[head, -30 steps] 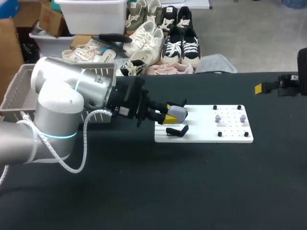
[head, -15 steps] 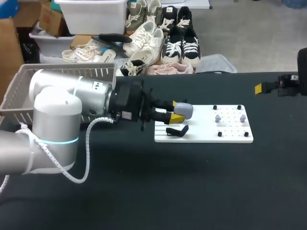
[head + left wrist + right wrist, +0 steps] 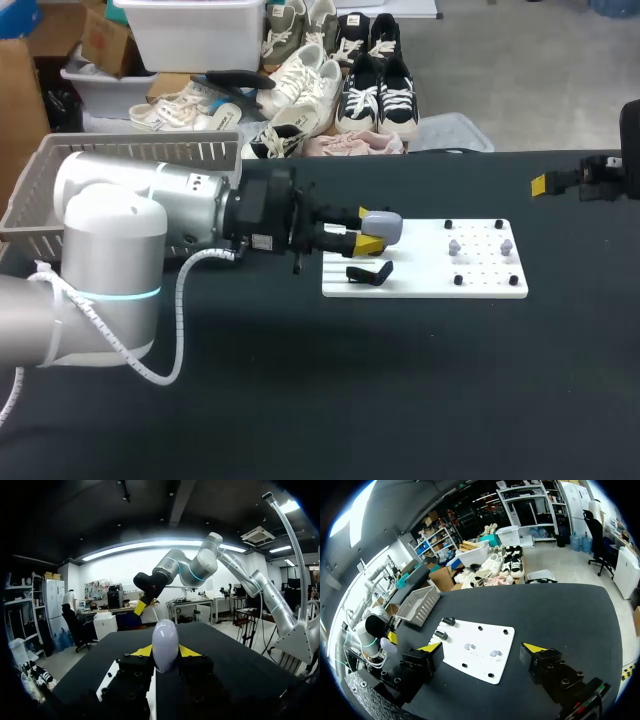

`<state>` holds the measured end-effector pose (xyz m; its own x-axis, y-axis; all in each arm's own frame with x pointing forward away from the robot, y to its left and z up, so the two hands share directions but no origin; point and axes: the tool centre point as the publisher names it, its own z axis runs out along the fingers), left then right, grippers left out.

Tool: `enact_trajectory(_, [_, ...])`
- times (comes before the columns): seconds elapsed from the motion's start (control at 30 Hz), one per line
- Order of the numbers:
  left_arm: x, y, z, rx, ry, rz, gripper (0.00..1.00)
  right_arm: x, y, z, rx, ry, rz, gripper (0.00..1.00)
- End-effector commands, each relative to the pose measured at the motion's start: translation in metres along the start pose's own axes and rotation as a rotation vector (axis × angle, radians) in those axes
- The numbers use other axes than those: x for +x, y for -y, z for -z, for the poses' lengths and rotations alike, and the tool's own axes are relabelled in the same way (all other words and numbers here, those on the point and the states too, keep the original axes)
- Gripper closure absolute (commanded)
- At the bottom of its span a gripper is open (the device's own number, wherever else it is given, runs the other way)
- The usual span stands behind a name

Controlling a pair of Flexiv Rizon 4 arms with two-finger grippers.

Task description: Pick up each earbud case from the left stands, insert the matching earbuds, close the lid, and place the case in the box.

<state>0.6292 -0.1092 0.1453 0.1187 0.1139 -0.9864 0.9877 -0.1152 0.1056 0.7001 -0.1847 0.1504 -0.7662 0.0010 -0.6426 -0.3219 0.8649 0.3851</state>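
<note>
Head view: the left arm (image 3: 150,215) comes in from the left side. The left gripper (image 3: 366,231) is over the left end of the white board (image 3: 430,282), clamped on a pale grey earbud case (image 3: 385,228) that is held up off the board. An empty black stand (image 3: 368,272) sits on the board just below the case. Two small grey earbuds (image 3: 454,245) sit on pegs toward the board's right half. A grey basket (image 3: 140,152) is at the table's far left, behind the arm. The right gripper (image 3: 541,184) is at the far right edge, well apart from the board.

Left wrist view: the case (image 3: 165,644) stands upright between the yellow tips, both fingers (image 3: 142,651) touching it, lid closed. The right arm (image 3: 200,567) hangs ahead, over the table.

Right wrist view: the right gripper (image 3: 482,649) has its jaws wide apart, nothing between them, beside the board (image 3: 487,632). The earbuds (image 3: 494,653) and two black stands (image 3: 449,621) are on it. The basket (image 3: 417,605) is beyond it. The left gripper (image 3: 387,640) with the case (image 3: 385,645) is off beside the board.
</note>
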Motion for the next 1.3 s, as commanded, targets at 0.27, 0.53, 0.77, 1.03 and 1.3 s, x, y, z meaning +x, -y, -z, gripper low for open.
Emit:
enact_trajectory(0.27, [-0.005, 0.006, 0.008, -0.006, -0.006, 0.000, 1.00, 0.000, 0.001, 0.000, -0.005, -0.001, 0.001, 0.00])
enact_trajectory(0.53, [-0.005, 0.006, 0.008, -0.006, -0.006, 0.000, 1.00, 0.000, 0.001, 0.000, -0.005, -0.001, 0.001, 0.00])
enact_trajectory(0.77, [-0.005, 0.006, 0.008, -0.006, -0.006, 0.000, 1.00, 0.000, 0.001, 0.000, -0.005, -0.001, 0.001, 0.00])
enact_trajectory(1.03, [0.012, 0.007, -0.004, -0.059, 0.034, 0.030, 1.00, 0.000, 0.001, 0.000, -0.005, -0.001, 0.001, 0.00])
enact_trajectory(1.3, [0.020, 0.004, -0.018, -0.027, 0.059, 0.057, 1.00, 0.000, 0.001, 0.000, -0.005, -0.001, 0.001, 0.00])
